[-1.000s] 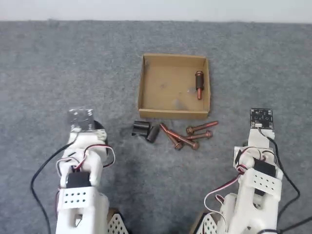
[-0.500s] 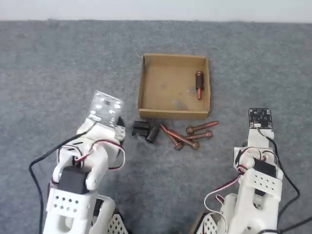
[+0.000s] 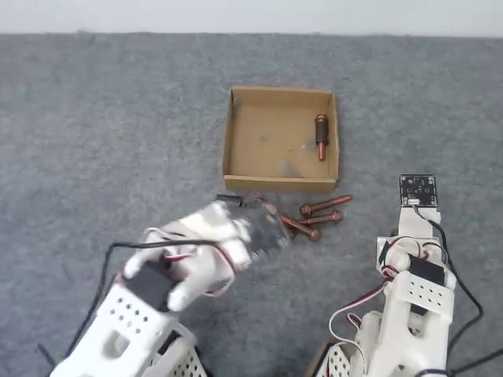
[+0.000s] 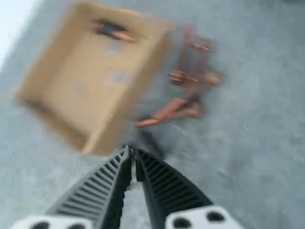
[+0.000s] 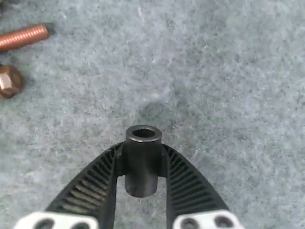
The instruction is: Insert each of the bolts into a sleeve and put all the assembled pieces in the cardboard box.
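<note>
Bolts [image 3: 321, 218] before cardboard box [image 3: 275, 184], assembled piece [image 3: 321, 135] inside

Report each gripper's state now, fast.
Left gripper: shut, empty.
Right gripper: shut on a sleeve.

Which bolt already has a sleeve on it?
The bolt lying inside the cardboard box, by its right wall. The other bolts lie bare on the carpet outside it.
</note>
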Controlling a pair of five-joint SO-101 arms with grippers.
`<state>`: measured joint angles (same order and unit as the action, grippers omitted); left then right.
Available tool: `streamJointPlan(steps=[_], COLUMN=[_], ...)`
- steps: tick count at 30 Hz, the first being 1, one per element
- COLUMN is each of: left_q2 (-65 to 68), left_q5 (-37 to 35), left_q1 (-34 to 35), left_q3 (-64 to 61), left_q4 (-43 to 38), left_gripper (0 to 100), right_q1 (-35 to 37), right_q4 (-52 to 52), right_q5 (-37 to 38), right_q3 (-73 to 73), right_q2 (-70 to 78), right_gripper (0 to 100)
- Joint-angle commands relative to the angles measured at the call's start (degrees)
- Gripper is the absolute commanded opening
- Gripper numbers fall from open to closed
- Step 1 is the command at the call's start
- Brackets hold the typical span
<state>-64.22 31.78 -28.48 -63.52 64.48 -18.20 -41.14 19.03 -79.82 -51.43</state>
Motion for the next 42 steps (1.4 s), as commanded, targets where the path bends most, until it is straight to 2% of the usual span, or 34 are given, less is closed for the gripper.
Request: streamJointPlan(steps=[1,7,11,17,24,28,33,42], left_q2=[6.95,17.05,26.73,42.37,56.88,63.21,70.59,73.23], left_q5=[8.88,12.66,12.75,12.84,12.75,12.75,12.84,12.57], left_q1=[-7.38,-8.7,-8.88,-8.88,-8.88,-9.41,-10.29,-12.04], left_q3=[0.48,6.81,13.93,26.42,36.62,40.57,41.71,43.91], left_q4=[2.55,2.64,2.64,2.64,2.55,2.46,-3.34,-4.92], left_gripper=[2,2,2,7,8,8,8,8], right_q1=[-1.01,-0.92,-0.92,-1.01,-1.01,-1.01,-1.01,-1.01], right_q4=[1.36,1.45,1.45,1.54,1.54,1.54,1.54,1.54], right_q5=[0.88,0.88,0.97,0.97,0.97,0.97,0.97,0.97], right_q3=[0.26,0.26,0.26,0.26,0.26,0.26,0.35,0.35], right_q2=[-2.07,-2.07,-2.07,-2.07,-2.07,-2.07,-2.07,-2.07], right_gripper=[0.6,0.6,0.6,0.6,0.6,0.6,0.6,0.6])
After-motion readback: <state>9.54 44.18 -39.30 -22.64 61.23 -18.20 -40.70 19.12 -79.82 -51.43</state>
